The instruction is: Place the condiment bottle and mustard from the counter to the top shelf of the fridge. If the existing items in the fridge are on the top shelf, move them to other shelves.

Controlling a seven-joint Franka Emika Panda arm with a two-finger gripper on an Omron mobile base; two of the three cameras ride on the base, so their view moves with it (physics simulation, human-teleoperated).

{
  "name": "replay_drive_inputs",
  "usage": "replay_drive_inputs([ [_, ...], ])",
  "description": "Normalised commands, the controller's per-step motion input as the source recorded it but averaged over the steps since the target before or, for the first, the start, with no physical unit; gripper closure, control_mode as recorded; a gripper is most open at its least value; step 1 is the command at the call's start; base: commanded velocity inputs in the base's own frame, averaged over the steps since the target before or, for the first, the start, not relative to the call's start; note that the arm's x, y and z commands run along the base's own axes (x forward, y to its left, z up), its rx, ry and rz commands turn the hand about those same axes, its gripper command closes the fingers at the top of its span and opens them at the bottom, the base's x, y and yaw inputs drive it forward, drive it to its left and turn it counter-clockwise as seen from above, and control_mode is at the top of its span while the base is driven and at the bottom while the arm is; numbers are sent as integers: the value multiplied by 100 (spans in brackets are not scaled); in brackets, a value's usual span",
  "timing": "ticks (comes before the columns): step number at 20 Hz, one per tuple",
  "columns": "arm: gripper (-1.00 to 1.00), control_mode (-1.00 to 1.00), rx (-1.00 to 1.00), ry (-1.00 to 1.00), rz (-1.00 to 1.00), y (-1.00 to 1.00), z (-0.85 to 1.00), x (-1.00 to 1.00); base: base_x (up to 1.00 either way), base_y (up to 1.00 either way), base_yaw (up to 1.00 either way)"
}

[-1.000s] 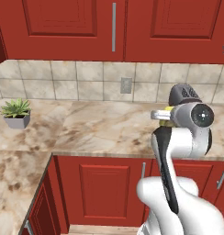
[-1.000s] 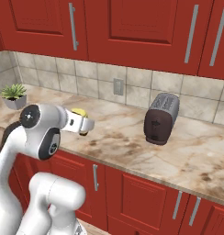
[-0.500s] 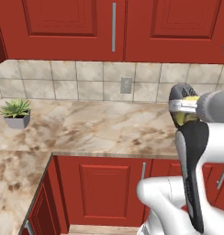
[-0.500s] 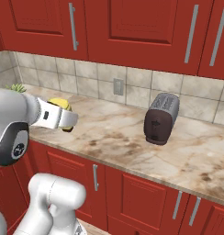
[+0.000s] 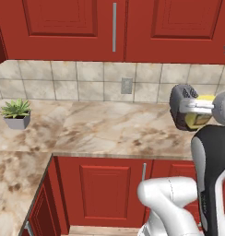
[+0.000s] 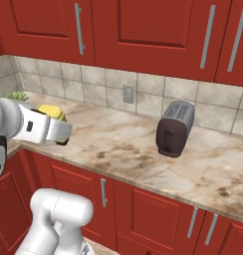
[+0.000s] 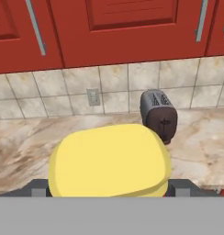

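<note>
My gripper [image 7: 109, 183] is shut on the yellow mustard bottle [image 7: 109, 163], whose broad yellow end bulges up from the bottom of the hand view. In the left base view the mustard [image 5: 198, 120] is held above the counter, in front of the toaster, with the gripper [image 5: 197, 109] at the end of the raised arm. The right base view shows the mustard [image 6: 52, 111] at the far left over the counter's front edge, with the gripper [image 6: 61, 130] around it. The condiment bottle and the fridge are out of view.
A dark toaster [image 6: 174, 129] stands on the marble counter [image 6: 128, 149] near the tiled wall, also seen as the toaster [image 7: 159, 112]. A small potted plant [image 5: 16, 114] sits at the left end. Red upper cabinets [image 5: 114, 27] hang overhead. The counter turns a corner at the left.
The arm has swung, carrying the mustard to the right in the left base view and to the left in the right base view. The counter, toaster and plant have stayed put.
</note>
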Motion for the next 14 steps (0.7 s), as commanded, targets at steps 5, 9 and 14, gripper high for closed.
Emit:
replay_drive_inputs([
  [5, 100, -100, 0, 0, 0, 0, 0, -34, 0, 0, 0],
  [9, 100, 100, 0, 0, 0, 0, 0, -12, -18, 0, 0],
  [14, 100, 100, 0, 0, 0, 0, 0, 0, -100, 0, -1],
])
